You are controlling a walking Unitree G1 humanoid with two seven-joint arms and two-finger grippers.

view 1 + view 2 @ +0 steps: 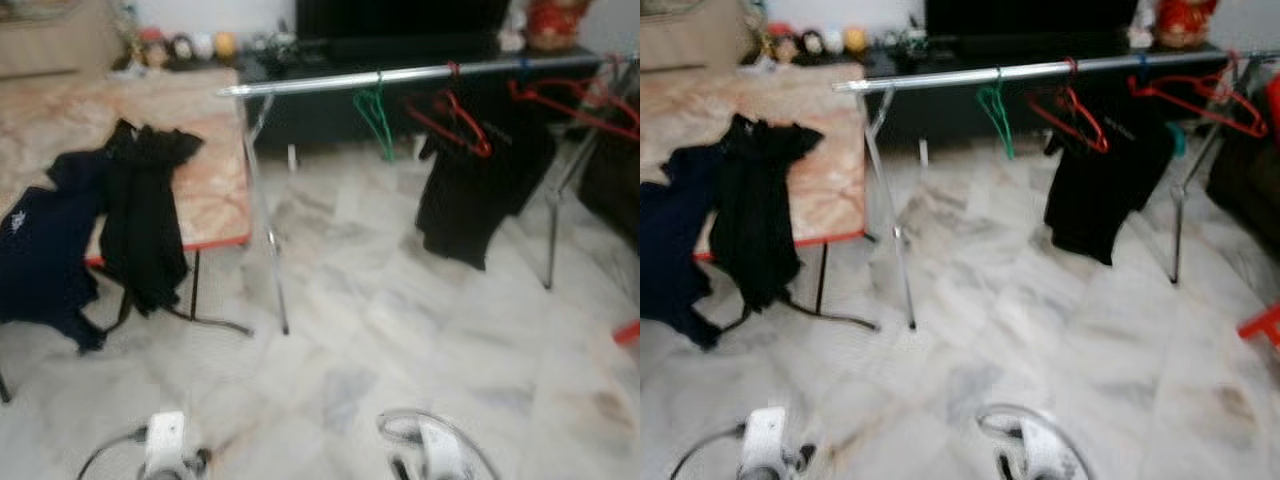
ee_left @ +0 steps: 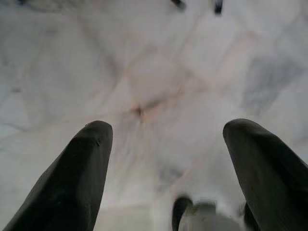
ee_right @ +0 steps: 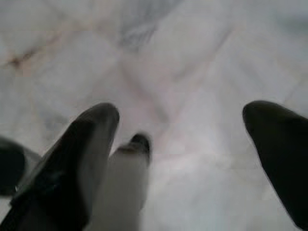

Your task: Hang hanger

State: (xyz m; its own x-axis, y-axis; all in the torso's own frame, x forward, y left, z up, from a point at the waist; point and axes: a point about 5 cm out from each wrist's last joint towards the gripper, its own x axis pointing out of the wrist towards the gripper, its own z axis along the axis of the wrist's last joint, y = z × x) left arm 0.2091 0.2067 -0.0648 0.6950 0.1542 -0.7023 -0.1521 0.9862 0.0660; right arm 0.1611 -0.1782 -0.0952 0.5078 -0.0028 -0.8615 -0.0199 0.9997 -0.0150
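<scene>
Nearest to us, at the bottom edge of the head views, our two white arms hang low over the pale marble floor [image 1: 400, 330]. Our left gripper [image 2: 166, 139] has its fingers spread wide with nothing between them, only veined tile beneath, and our right gripper [image 3: 180, 130] is likewise spread and holds nothing.

Further in, on the left of the frame, we see a folding table [image 1: 215, 190] with a pinkish marbled top and a red edge. A black garment [image 1: 145, 215] drapes over its front edge, and a dark blue garment [image 1: 45, 255] with a small white logo hangs beside it at the far left.

Beyond that, across the upper middle and right, a silver clothes rail [image 1: 400, 77] runs on thin metal legs. From it hang a green hanger [image 1: 375, 115], bare, then a bare red hanger [image 1: 455, 120], a blue hanger carrying a black shirt [image 1: 475, 190], and more red hangers [image 1: 580, 105] toward the upper right corner.

Farthest back, we make out a low dark cabinet [image 1: 330, 110] against the wall, with small blurred ornaments [image 1: 185, 45] on top and a red object [image 1: 555, 20] at the upper right. Everything is blurred.
</scene>
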